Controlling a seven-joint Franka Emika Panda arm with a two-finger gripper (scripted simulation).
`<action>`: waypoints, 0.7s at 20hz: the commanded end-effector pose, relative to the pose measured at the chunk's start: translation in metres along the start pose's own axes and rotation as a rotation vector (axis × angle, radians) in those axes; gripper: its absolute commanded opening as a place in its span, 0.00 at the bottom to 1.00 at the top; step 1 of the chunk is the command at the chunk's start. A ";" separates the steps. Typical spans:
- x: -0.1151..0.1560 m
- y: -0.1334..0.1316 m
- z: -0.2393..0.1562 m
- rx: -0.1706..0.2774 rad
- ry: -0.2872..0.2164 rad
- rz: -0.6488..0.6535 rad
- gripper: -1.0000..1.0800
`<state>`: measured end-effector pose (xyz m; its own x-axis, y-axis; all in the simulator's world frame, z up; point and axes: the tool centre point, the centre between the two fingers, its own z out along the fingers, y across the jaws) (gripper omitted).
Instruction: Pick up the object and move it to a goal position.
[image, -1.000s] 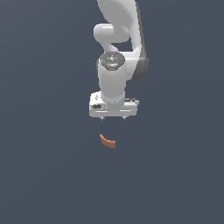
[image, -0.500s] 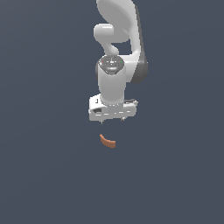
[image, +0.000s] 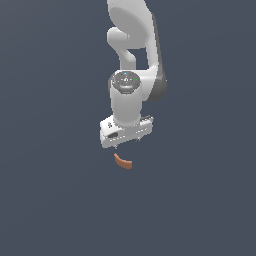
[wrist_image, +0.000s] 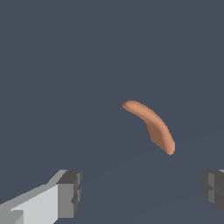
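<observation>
Shifted slightly since a second ago: pincer (image: 126, 144) carried a little toward the exterior view's left and rotated at the wrist, so that its body now sits skewed across the frame; object (image: 123, 162) unmoved on the surface (image: 50, 200).

Exterior view, left to right: bare dark surface; pincer body hanging from the white arm (image: 135, 45), fingers pointing down; object lying just beyond the fingertips, almost centred under them; bare surface again.

Wrist view, left to right: one dark finger pad (wrist_image: 70, 192) at the frame edge, object (wrist_image: 151, 124) ahead of and between the pads, nearer the second pad (wrist_image: 213, 190).

Pincer state: spread wide, holding nothing, pads well apart from the object.

Object: thin curved arc, flat on the surface, long axis running diagonally to the line between the pads.

Judgement: approach phase, grasp not yet begun. Next move likely to call for a small lateral correction toward the object, wrist rotation to close across the narrow width, then descent.
</observation>
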<state>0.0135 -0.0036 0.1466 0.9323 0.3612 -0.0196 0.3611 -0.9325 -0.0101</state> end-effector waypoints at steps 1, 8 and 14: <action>0.003 0.003 0.004 -0.002 0.001 -0.069 0.96; 0.012 0.012 0.017 -0.008 0.003 -0.259 0.96; 0.018 0.020 0.028 -0.011 0.006 -0.421 0.96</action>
<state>0.0351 -0.0144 0.1213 0.7325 0.6806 -0.0118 0.6806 -0.7326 -0.0057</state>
